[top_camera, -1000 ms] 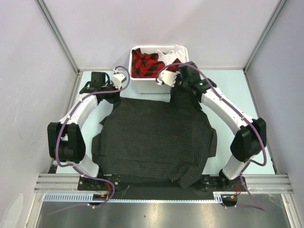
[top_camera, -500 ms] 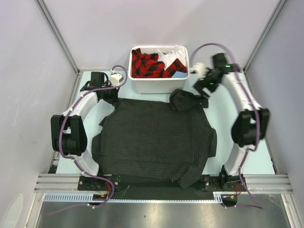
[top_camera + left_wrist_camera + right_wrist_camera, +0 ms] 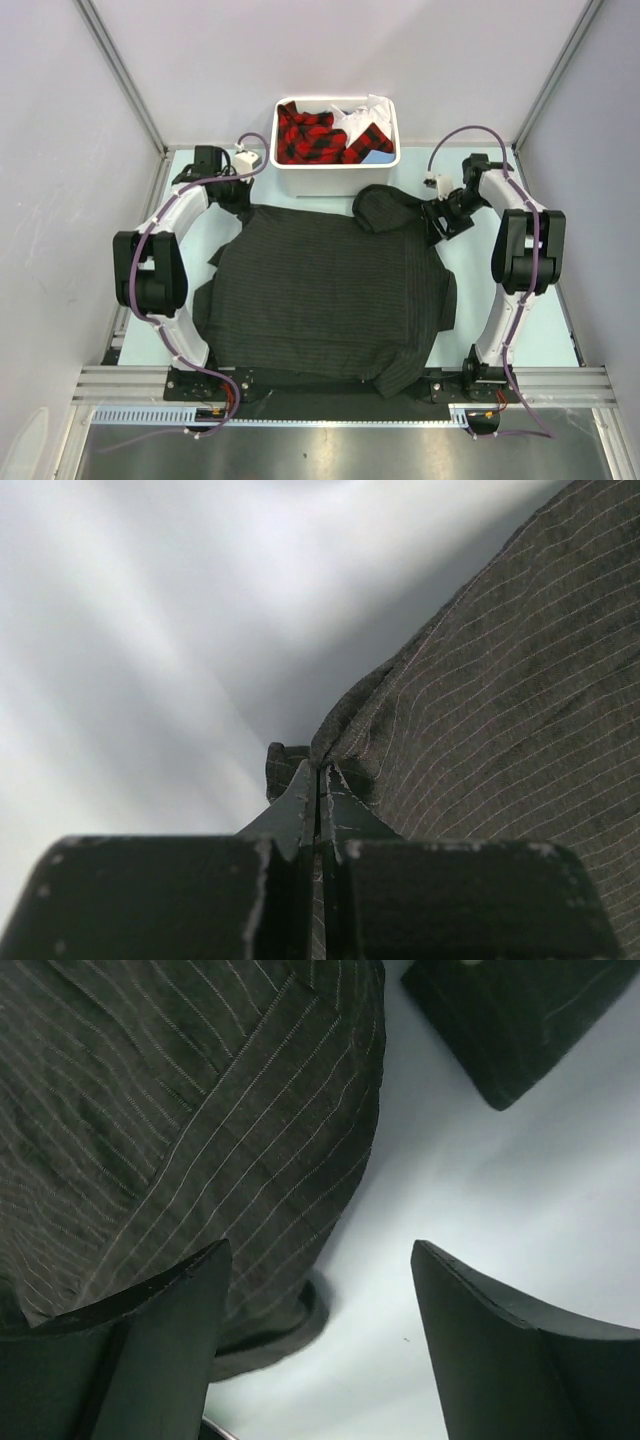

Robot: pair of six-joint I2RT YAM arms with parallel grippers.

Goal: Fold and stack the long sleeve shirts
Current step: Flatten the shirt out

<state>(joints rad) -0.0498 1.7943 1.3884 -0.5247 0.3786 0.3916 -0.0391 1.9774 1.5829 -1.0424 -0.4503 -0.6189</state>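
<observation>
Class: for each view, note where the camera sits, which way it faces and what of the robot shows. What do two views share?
Top external: above and behind the robot, looking down on left arm, right arm, pinstriped shirt, white bin.
Left wrist: on the left arm, looking along the left gripper, shut on the shirt's edge.
Right wrist: on the right arm, looking down past the open right gripper at shirt and table.
Both wrist views share the shirt.

black pinstriped shirt point(image 3: 330, 290) lies spread on table, far-right corner bunched.
</observation>
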